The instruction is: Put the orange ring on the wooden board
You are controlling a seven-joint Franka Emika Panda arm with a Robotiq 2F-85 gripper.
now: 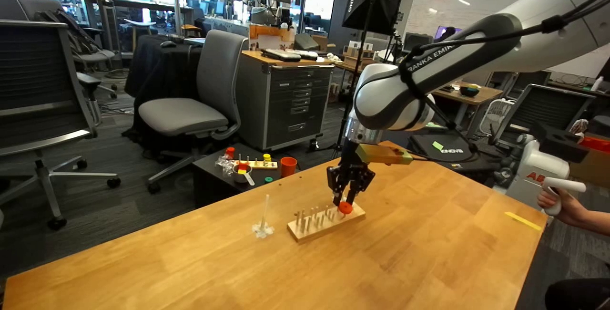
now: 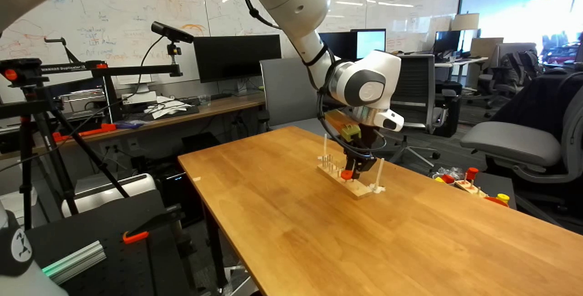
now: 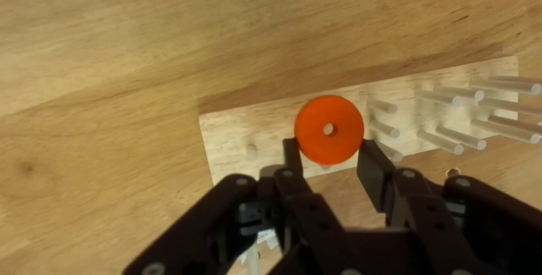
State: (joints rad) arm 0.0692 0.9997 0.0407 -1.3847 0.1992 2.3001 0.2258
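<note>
The orange ring [image 3: 338, 144] is a thick disc with a small centre hole. It sits between both fingertips of my gripper [image 3: 330, 145], which is shut on its sides. The wooden board [image 3: 230, 135] lies below with upright pegs in groups. The ring is over the board between a lone short peg [image 3: 252, 151] and a row of three pegs. A peg tip shows just past the ring's lower edge. In both exterior views the ring [image 1: 345, 208] [image 2: 347, 175] is at the board [image 1: 329, 227] [image 2: 358, 189], low over it. I cannot tell whether a peg is in the hole.
A thin upright rod [image 1: 264, 212] is taped to the table [image 1: 200, 262] near the board. In an exterior view two rods [image 2: 325, 145] [image 2: 380, 174] stand near the board's ends. A low side table holds an orange cup [image 1: 288, 166]. A person's hand holds a controller [image 1: 555, 200].
</note>
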